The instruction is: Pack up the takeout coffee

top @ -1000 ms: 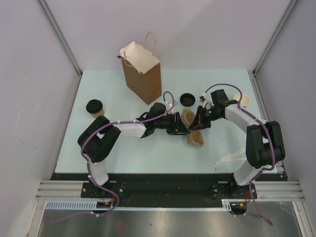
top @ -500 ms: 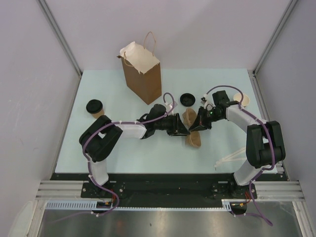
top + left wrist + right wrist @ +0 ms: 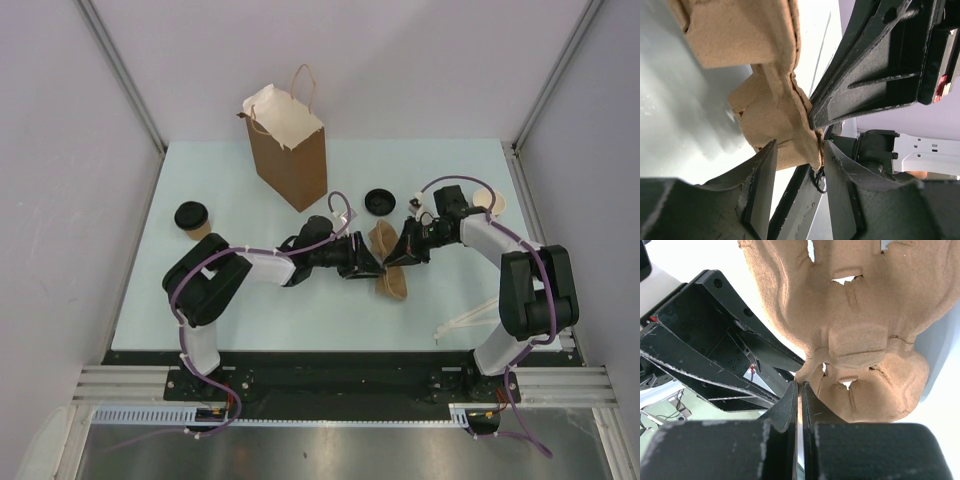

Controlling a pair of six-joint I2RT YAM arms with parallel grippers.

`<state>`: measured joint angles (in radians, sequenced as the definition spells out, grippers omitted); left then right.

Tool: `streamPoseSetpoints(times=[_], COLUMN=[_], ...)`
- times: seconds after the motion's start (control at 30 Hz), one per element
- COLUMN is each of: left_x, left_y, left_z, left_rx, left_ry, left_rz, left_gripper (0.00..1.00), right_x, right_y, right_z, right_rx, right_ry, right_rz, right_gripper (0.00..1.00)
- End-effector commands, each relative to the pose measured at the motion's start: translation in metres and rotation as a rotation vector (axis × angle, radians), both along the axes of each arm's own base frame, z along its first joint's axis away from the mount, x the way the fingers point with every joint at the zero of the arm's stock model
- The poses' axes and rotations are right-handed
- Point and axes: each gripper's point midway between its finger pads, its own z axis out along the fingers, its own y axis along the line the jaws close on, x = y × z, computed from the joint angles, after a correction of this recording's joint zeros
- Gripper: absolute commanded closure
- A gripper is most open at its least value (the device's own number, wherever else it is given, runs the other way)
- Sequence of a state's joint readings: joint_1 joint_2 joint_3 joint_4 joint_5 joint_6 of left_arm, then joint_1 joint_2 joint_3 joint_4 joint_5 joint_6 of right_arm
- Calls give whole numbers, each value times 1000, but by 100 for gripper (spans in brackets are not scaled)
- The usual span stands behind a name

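The takeout coffee [image 3: 191,217], a tan cup with a black lid, stands at the table's left, far from both grippers. The brown pulp carrier tray [image 3: 391,264] is tilted on edge mid-table between the arms. My left gripper [image 3: 367,266] [image 3: 800,150] is open, and its fingers straddle a corner of the tray [image 3: 775,110], which touches the right finger. My right gripper [image 3: 403,250] [image 3: 800,385] is shut on the thin rim of the tray [image 3: 860,330] from the other side.
The tall brown paper bag [image 3: 290,150] stands open at the back. A loose black lid [image 3: 379,201] lies behind the tray. An uncovered cup [image 3: 491,203] sits at the right, behind the right arm. A pale strip [image 3: 465,322] lies by the right base.
My left gripper has slid slightly left and its jaws stand a little wider. The tray has shifted a touch with it. The right gripper keeps its pinch.
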<state>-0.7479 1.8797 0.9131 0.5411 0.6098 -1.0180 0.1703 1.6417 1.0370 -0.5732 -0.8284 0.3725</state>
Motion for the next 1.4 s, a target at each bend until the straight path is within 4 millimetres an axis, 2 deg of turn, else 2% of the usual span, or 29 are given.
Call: streamPoseSetpoints(times=[0.0,0.23,0.47,0.63,0.83,0.93,1.07,1.37], left_x=[-4,-4,0,5,13,13,12,13], left_y=[0,2,1,1,7,14,27,44], left_z=[7,-4,-6,-9,-25,-38,-53,-68], left_rx=[-36,14,46,98,207,259,309,370], left_ry=[-8,-6,-20,-21,-14,4,36,66], left_rz=[-18,-13,-7,7,45,62,83,98], left_gripper=[53,54,54,49,51,54,65,83], right_x=[5,4,3,-2,-4,-4,-5,-4], right_y=[0,1,3,8,11,10,6,2], right_z=[15,19,19,18,16,16,16,23], right_rx=[42,63,61,45,34,36,32,55], right_ry=[-51,-47,-44,-45,-36,-36,-30,-40], right_rz=[-6,-11,-15,-4,-5,-8,-16,-20], right_gripper=[100,100,100,100,100,100,100,100])
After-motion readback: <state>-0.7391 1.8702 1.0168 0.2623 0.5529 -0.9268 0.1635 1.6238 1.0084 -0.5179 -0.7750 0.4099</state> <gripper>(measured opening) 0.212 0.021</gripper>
